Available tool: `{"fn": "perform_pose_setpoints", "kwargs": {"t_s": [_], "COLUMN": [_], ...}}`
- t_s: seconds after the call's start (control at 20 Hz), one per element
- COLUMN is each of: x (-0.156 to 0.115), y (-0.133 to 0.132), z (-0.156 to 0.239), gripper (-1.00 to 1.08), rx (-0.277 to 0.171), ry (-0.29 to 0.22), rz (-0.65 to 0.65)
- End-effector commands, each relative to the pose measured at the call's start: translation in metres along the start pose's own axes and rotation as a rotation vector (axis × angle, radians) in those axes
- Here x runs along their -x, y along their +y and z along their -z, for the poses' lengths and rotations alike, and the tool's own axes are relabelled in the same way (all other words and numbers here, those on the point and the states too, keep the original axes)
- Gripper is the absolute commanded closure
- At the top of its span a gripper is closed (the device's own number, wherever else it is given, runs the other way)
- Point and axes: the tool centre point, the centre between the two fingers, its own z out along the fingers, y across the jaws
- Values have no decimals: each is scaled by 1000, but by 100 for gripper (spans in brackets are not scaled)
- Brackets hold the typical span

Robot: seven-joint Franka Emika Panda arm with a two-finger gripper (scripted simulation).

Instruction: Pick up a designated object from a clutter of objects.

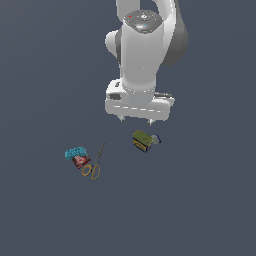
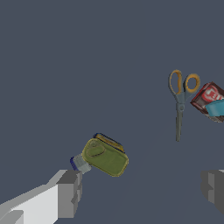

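Dark slate floor lies below the gripper [image 1: 136,120], jaws spread and empty; the designated object [image 1: 157,139] sits just beside one fingertip [image 2: 69,192], touching the olive box [image 1: 142,140].

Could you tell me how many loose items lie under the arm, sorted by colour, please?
Olive-yellow: 1, the box
Teal: 1, the lump
Red: 1, the piece
Yellow-handled: 1, the scissors
Whitish-blue: 1, the tiny item
Total: 5

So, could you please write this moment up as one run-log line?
claw: open, empty, above clutter | target: tiny whitish-blue item touching olive box, not grasped | scissors, teal lump, red piece: apart
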Motion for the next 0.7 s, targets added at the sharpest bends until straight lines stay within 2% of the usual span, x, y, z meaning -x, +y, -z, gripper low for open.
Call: {"fn": "perform_pose_setpoints", "kwargs": {"t_s": [0.0, 0.65], "x": [2, 14], "y": [-5, -32], "z": [-10, -63], "gripper": [-92, -92], "rx": [2, 6], "ry": [1, 10], "rz": [-52, -321]}}
